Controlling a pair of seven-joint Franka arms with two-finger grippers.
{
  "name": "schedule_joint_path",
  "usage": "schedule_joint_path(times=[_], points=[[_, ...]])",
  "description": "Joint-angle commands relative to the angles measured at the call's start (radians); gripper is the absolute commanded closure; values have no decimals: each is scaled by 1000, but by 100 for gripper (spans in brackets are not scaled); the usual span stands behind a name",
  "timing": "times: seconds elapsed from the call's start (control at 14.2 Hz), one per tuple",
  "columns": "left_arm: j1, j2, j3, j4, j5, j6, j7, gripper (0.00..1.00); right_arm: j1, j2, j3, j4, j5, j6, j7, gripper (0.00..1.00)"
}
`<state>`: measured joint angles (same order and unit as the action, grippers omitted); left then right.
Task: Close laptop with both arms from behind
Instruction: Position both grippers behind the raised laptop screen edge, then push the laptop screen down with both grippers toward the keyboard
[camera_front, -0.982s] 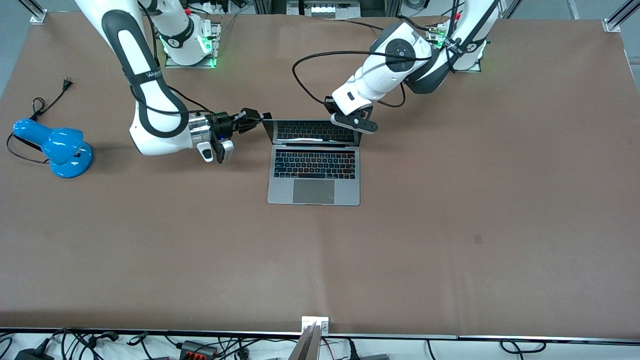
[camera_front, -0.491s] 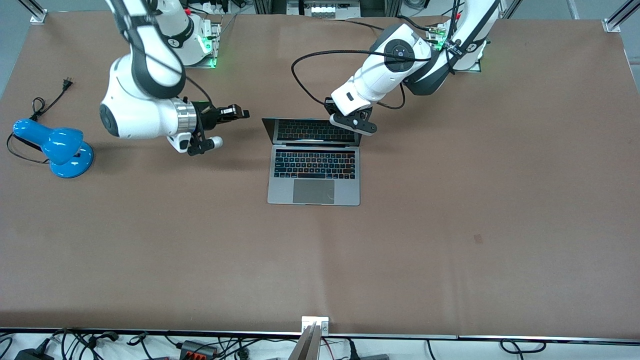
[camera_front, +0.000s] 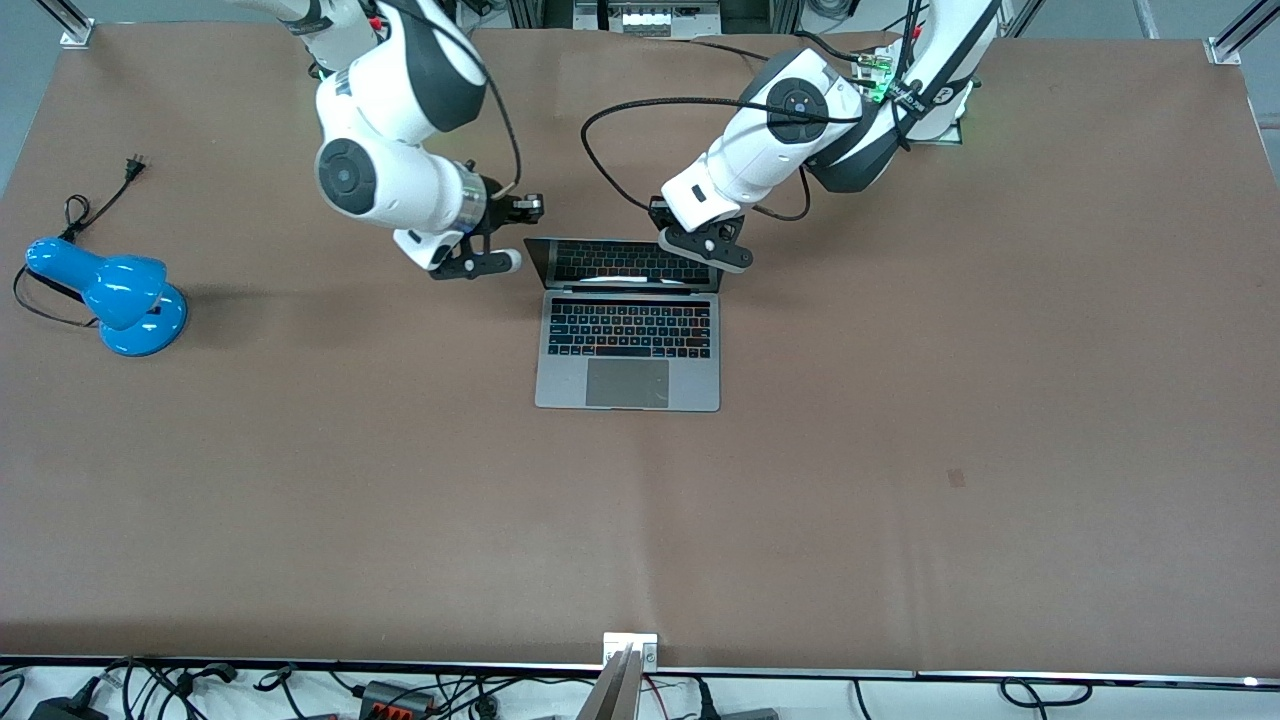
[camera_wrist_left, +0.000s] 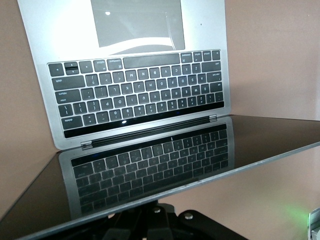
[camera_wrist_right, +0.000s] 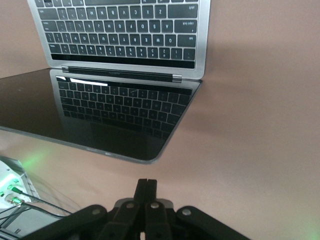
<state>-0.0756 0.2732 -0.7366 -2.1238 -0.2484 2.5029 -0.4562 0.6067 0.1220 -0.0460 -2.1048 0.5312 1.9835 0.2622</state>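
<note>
Fingers (camera_wrist_right: 146, 192) of the right gripper (camera_front: 530, 207) are pressed together, holding nothing, beside the lid's corner toward the right arm's end. Mid-tabletop (camera_front: 900, 420) sits the laptop (camera_front: 628, 345) — lid part-raised, screen dark. At the lid's other corner the left gripper (camera_front: 700, 243) is closed too — its 2 fingers empty.
</note>
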Motion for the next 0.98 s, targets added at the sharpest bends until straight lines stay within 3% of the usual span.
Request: schedule_joint_path(times=[0.0,0.21,0.49,0.91], points=[[5,37,-1,42,26,4,16,100,30,45,-8,51,-16,12,63,100],[5,47,2,53,26,7,34,100,70,123,-8,150,-11,17,146,100],[4,145,28,126,162,56,30,100,65,159,-9,181,-14,32,150,100],[-6,208,55,212,201,57,37,100,50,244,-18,285,-19,32,141,100]])
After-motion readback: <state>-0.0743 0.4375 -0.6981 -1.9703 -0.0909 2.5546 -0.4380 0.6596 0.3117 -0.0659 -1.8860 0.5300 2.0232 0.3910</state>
